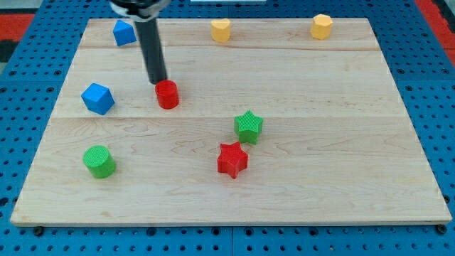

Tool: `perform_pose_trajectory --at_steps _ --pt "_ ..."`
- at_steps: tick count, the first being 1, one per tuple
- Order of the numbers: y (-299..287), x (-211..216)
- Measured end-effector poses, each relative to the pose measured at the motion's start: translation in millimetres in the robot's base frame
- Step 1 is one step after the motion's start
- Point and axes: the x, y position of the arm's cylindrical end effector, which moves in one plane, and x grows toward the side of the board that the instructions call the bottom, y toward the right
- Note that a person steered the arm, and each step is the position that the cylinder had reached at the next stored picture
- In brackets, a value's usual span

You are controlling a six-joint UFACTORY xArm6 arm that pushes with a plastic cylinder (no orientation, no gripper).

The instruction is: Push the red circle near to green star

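On the pale wooden board point(298, 185), my tip point(158, 81) sits just beside the small red circular block point(168, 94), at its far-left edge, touching or nearly so. There is no gripper on this arm, only the straight dark rod point(151, 46), so nothing opens or closes. The red circle lies left of centre; the green star-shaped block point(248, 126) is to its right and nearer, well apart. A red star block point(232, 159) lies just near of the green star. At left are a blue cube point(97, 98) and a green cylinder point(99, 161); along the far edge, another blue block point(124, 33) and two yellow blocks point(221, 30) point(321, 26).
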Motion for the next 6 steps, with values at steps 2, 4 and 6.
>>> perform_pose_trajectory --at_steps 2,4,6 --pt "2.5 24.7" --pt "36.3 49.8" --pt "87.3 71.4"
